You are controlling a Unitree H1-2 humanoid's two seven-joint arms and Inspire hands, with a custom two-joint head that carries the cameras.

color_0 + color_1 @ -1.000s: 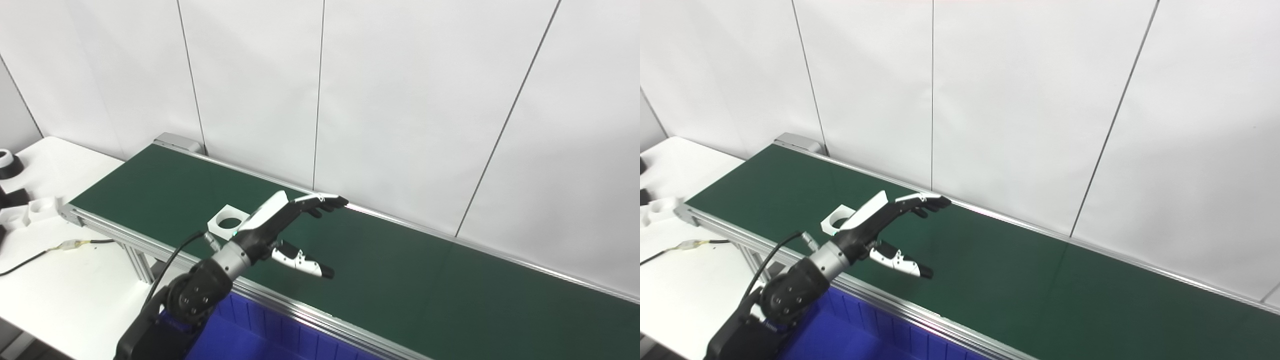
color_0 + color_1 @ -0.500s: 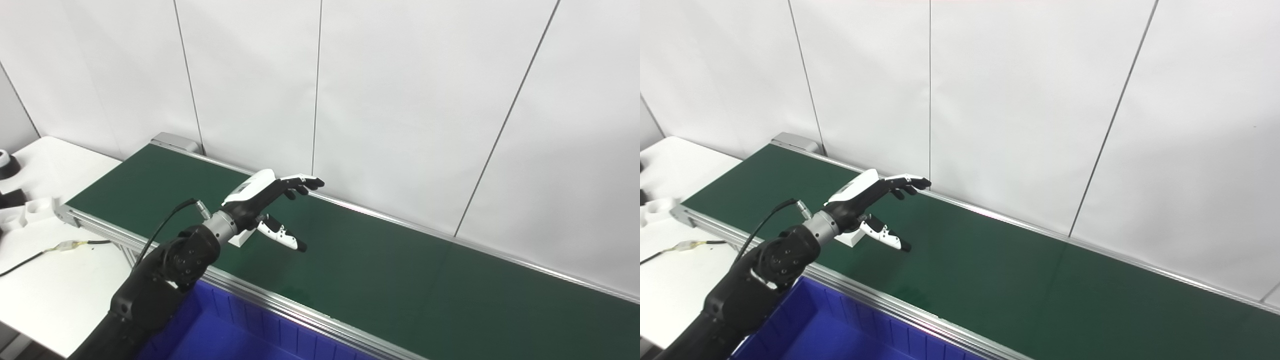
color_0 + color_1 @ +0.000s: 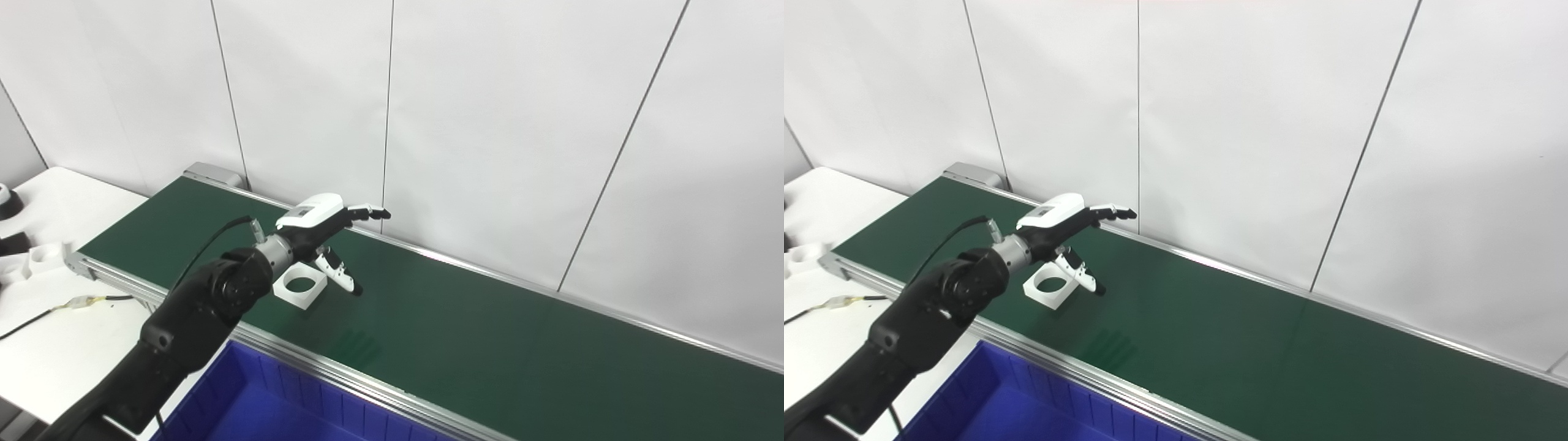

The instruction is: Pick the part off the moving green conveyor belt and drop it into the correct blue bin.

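Since a second ago my left hand (image 3: 315,228) has swung back over the flat white square part with a round hole (image 3: 300,285); fingers spread, holding nothing; reach step; next, drop and close around it on the green conveyor belt (image 3: 490,331).

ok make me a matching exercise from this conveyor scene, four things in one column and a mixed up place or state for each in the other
Things:
1. white square part
2. left hand
3. blue bin
4. white table

Places or states:
A. below the near rail of the belt
B. open, held above the belt
C. at the left end of the conveyor, with a cable on it
D. lying flat on the green conveyor belt, round hole facing up

Pairs: 1-D, 2-B, 3-A, 4-C
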